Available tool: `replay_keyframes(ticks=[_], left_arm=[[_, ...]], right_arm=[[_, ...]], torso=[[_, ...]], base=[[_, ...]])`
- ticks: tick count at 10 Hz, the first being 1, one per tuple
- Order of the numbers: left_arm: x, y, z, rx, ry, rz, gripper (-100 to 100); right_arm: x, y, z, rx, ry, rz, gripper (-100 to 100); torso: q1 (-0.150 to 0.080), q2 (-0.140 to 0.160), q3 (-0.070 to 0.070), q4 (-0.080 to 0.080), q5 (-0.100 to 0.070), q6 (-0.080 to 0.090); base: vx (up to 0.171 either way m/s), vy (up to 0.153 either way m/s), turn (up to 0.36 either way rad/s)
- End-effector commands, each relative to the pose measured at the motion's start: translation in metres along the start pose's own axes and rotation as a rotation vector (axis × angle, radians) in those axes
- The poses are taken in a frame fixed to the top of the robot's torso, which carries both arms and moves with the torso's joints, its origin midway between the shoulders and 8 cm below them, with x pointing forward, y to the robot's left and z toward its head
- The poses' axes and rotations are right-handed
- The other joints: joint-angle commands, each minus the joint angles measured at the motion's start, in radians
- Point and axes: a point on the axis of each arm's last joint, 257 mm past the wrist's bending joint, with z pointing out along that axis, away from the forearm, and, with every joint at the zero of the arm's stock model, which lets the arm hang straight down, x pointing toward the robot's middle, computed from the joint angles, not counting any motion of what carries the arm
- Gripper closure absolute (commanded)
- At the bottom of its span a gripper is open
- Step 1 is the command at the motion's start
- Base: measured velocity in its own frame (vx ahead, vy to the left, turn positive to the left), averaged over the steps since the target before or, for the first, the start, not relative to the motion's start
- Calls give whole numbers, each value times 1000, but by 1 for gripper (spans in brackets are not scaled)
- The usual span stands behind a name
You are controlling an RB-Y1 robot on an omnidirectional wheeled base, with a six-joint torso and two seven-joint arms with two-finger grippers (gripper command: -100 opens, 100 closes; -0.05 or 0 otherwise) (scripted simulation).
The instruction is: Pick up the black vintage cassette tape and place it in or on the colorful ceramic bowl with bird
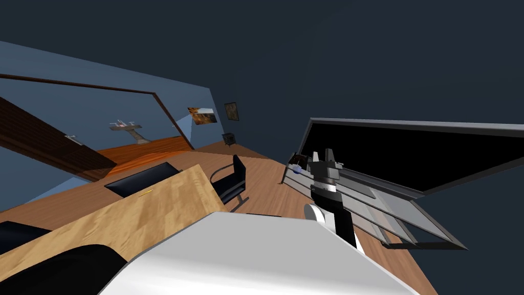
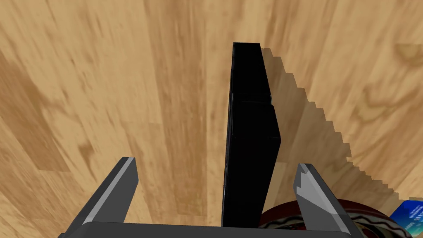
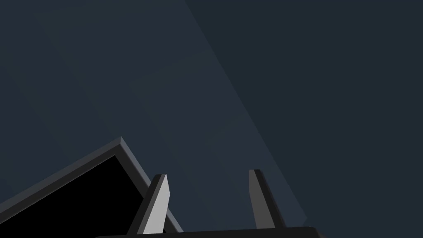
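Our left gripper (image 2: 217, 162): fingers apart astride edge-standing black cassette (image 2: 250, 124), off-centre; uneven closing may tip it toward bowl (image 2: 367, 215), lower right.

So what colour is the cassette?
Plain black; the cassette shows best in the left wrist view.

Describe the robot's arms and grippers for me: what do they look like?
The left gripper and the right gripper each have two thin, blade-like fingers, light grey on the face and darker along the edges, rising from a dark box. The arm seen from the head is white with black joints and a dark grey, blocky wrist.
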Motion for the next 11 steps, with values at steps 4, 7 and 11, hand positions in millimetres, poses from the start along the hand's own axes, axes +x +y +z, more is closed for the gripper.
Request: replay_keyframes(ticks=[4, 7, 11], left_arm=[[30, -6, 3, -12, -11, -47, -100], [43, -13, 4, -11, -9, -67, -100], [67, -20, 1, -25, -8, -108, -100]], right_arm=[[0, 0, 0, 0, 0, 0, 0], [0, 0, 0, 0, 0, 0, 0], [0, 0, 0, 0, 0, 0, 0]], torso=[[-2, -1, -1, 0, 0, 0], [-2, -1, -1, 0, -1, 0], [-1, 0, 0, 0, 0, 0]], base=[[-36, 54, -102], [-38, 46, -92], [-45, 56, -98]])
